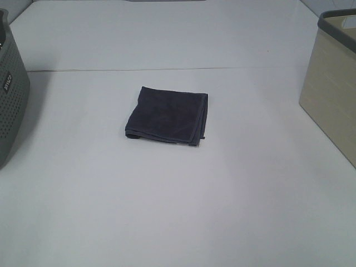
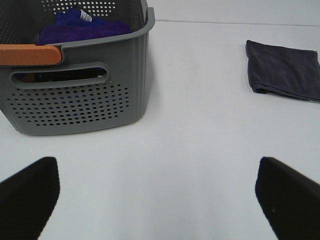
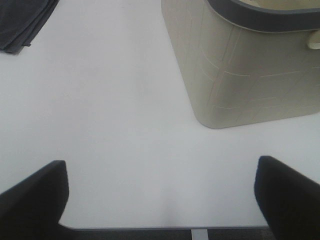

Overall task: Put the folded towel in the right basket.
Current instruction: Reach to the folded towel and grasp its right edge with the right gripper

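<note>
Bare white tabletop (image 1: 178,222) lies nearest the exterior camera and fills most of that view.

Right basket (image 1: 334,94): beige, tall-walled, dark rim, at 3 o'clock.
Grey basket (image 1: 8,94): perforated, at 9 o'clock. The left wrist view shows an orange handle (image 2: 30,54) and purple cloth (image 2: 85,27) inside it.
Folded towel (image 1: 167,115): dark grey square, flat on the tabletop just toward 12 o'clock of centre. It is well apart from both baskets and untouched. Layered edges show along its 3 and 6 o'clock sides.
Left claw (image 2: 159,192): spread wide, nothing between the fingers, well above the tabletop near the grey basket.
Right claw (image 3: 160,195): also spread wide and empty, near the right basket.

Judgement: task not begun.

Risks:
- A pinch that takes only the top layer at the loose edges would likely let the towel fall open in the lift.
- The basket wall is tall, so a low carry could drag the hanging cloth against the rim and leave it draped outside.
- The grey basket already holds cloth, so it could be mistaken for the target.

Not visible or unclear:
- Neither arm shows in the exterior view.
- Both baskets are cut off by the frame.
- The right basket's floor is unseen.
- The label on the grey basket is unreadable.
- The claw fingers are cropped at the wrist views' edges.
</note>
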Motion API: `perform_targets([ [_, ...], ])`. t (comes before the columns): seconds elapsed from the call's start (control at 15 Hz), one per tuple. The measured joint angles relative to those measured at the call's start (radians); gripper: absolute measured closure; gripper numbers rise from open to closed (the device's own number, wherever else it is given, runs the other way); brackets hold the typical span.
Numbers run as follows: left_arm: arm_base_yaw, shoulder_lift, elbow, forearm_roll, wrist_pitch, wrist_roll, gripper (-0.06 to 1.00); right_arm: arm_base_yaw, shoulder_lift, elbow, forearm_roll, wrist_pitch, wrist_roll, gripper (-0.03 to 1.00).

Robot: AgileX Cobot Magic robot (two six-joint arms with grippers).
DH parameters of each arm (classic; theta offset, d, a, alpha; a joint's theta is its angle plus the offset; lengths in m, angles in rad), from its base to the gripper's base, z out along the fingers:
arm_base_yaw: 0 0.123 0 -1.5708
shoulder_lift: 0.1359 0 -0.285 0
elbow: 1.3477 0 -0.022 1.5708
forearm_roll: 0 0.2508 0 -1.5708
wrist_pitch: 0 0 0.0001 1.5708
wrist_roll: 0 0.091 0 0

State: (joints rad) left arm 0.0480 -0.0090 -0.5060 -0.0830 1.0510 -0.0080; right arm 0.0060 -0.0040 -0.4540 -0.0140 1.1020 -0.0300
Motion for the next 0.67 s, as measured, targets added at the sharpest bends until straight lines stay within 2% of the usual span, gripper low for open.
perform_targets([
  [0.67,0.0,0.0,0.0,0.0,0.0,0.0,-0.05,0.0,0.0,0.0,0.0,0.0,0.0,0.0],
])
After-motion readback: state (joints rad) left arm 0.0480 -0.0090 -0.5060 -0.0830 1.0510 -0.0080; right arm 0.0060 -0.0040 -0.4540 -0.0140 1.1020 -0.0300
